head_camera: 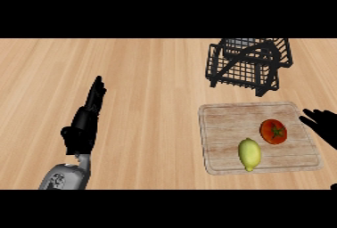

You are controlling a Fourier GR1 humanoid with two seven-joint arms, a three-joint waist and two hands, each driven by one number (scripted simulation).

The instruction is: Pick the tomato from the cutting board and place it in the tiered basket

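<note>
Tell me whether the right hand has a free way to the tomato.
Probably yes. The right hand is open just beside the cutting board, with nothing between it and the tomato; the lemon lies on the tomato's far side.

A light wooden desk [132,67] fills the whole view, seen from steeply above. Its surface is pale honey-coloured, with long grain lines running top to bottom in slightly darker streaks. The light is soft and even, and shadows on the wood are faint. No wall, floor or window shows; the desk seems to run on past every edge of the view, though its rim cannot be seen.
</note>
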